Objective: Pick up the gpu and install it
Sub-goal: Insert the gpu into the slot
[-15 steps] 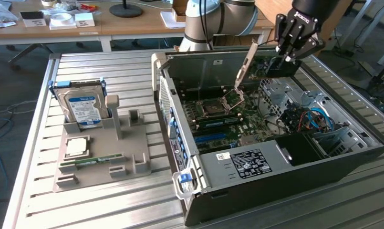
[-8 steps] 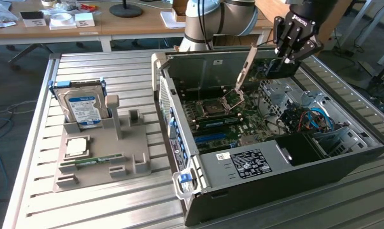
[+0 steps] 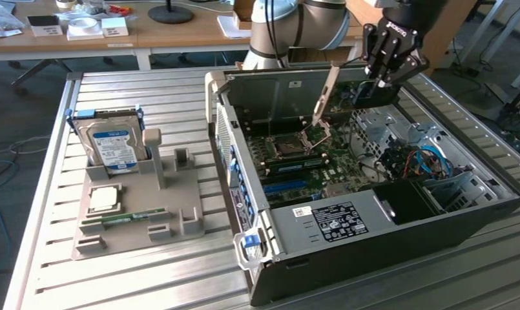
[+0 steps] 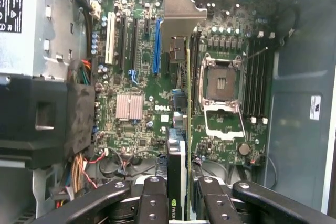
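- We see the gripper [image 3: 376, 87] at the end of the arm [image 3: 294, 26], hanging over the open computer case [image 3: 398, 239] near its far wall.
- Its fingers [image 4: 152, 198] pinch the gpu [image 4: 178, 156] from both sides, one pair of dark pads on each face of the card.
- In the exterior view the gpu [image 3: 327, 97] is in the air above the motherboard [image 3: 320, 161]. Its metal bracket slants down towards the board, and the card is not seated in any slot.
- In the wrist view we look along the gpu edge-on. Its thin green edge and silver bracket line up over the motherboard [image 4: 142, 129], between the long blue slot [image 4: 157, 45] and the processor socket [image 4: 220, 82].
- The processor socket [image 3: 290, 147] stands open, with its metal frame lifted.
- We cannot tell whether the low end of the bracket touches anything inside the case.
- On the exterior view's left, a grey holder [image 3: 130, 232] lies on the slatted metal table [image 3: 156, 278], well apart from the gripper.
- A hard drive [image 3: 113, 145] with a blue and white label stands upright in the holder's far end.
- A square processor chip [image 3: 103, 199] lies flat on the holder, and a narrow green memory stick [image 3: 122, 218] lies just beside it.
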